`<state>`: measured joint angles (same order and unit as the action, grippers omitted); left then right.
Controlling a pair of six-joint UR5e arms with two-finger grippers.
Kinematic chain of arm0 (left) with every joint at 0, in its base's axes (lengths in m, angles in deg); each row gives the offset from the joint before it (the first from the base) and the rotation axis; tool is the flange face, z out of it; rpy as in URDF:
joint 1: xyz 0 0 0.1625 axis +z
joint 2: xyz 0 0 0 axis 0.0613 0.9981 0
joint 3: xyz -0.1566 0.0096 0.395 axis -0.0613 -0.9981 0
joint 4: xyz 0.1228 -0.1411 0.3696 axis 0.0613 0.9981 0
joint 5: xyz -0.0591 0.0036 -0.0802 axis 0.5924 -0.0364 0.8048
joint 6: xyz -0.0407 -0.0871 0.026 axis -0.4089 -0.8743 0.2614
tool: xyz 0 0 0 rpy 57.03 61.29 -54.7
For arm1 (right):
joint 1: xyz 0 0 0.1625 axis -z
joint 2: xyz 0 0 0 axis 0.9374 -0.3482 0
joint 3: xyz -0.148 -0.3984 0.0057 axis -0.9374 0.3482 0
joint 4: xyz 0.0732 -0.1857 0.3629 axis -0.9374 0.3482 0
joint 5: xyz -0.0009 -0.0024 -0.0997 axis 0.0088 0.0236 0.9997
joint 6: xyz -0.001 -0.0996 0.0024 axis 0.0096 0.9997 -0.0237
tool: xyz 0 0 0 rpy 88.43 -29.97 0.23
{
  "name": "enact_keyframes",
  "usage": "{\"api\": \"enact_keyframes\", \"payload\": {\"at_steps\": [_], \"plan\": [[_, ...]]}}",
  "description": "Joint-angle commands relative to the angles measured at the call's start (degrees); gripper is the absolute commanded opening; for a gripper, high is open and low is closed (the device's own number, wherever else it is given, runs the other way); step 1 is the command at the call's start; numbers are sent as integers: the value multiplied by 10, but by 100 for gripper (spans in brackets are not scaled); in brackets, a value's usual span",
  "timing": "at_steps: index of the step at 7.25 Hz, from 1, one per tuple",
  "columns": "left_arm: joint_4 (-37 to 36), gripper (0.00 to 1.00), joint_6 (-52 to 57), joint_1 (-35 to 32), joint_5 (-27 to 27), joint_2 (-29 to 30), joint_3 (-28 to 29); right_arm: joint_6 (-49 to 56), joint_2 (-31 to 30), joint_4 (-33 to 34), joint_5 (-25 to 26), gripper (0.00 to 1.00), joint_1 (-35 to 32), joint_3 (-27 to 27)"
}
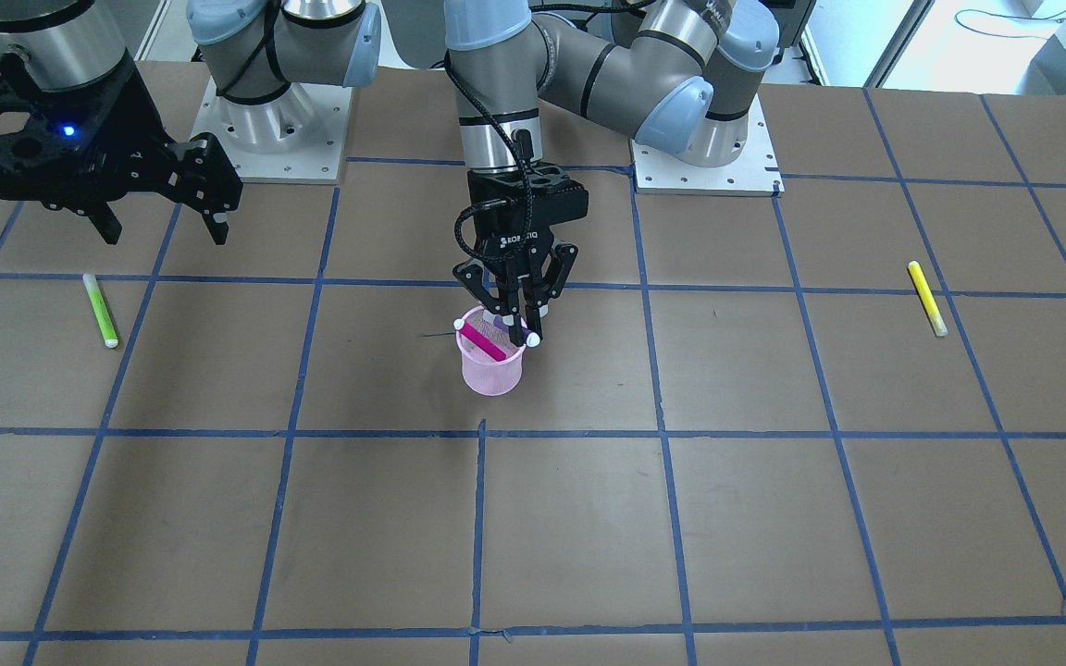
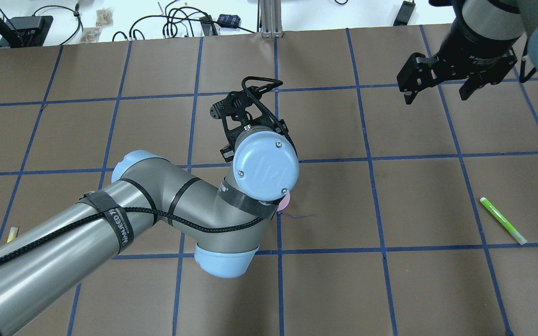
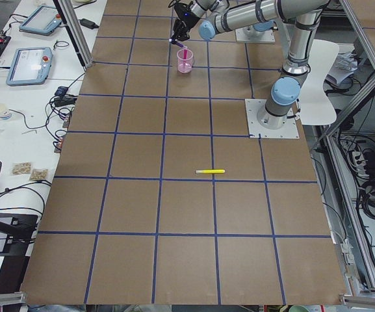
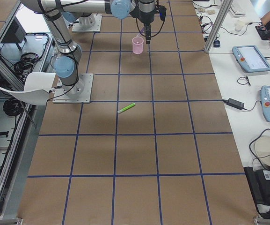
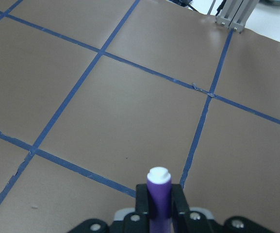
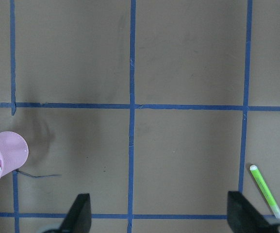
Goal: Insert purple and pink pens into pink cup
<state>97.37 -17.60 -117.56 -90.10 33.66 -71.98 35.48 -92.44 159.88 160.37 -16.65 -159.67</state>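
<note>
Exterior front-facing view: the left gripper [image 1: 516,324] hangs directly over the mouth of the pink cup [image 1: 493,372], which stands upright near the middle of the counter [image 1: 681,518]. Its fingers are closed on the purple pen [image 5: 159,194]. In the left wrist view, the pen's white-capped end projects just beyond the two fingers that pinch its barrel. Whether that end has entered the cup or only reached its rim cannot be told. The pink pen [image 1: 483,341] is already in the cup, leaning across the inside with its white tip at the rim. The right gripper [image 1: 166,231] is held above the counter well away from the cup, its fingers spread wide and holding nothing, as the right wrist view confirms. A green pen [image 1: 100,310] and a yellow pen [image 1: 927,298] lie flat on the counter at opposite sides, both well apart from the cup. Handling, as a judgement: the purple pen is likely light and stiff, with a smooth barrel that could slide or pivot in a two-finger pinch. A hold across the barrel close to its middle therefore seems safest. The cup looks light and thin-walled, so a pen tip or finger catching its rim could tip or shift it. The release seems best made with the pen inside the rim and clear of the leaning pink pen.
</note>
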Motion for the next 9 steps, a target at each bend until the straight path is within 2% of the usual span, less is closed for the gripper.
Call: {"api": "enact_keyframes", "payload": {"at_steps": [1,2,5,7,9], "plan": [[-56,0,6,-1,-10,22,-6,-64,-15,-36,-9,100,-3,-2],[-57,0,6,-4,-13,25,-13,-101,-17,-37,-8,100,-4,-2],[-58,0,32,-14,-28,24,-24,-107,-16,-37,-11,100,-32,-5],[-57,0,33,-14,-23,29,-25,-108,-17,-34,-5,100,-32,-26],[-53,1,34,-23,-26,38,-25,-108,-17,-33,-4,100,-32,-22]]}}
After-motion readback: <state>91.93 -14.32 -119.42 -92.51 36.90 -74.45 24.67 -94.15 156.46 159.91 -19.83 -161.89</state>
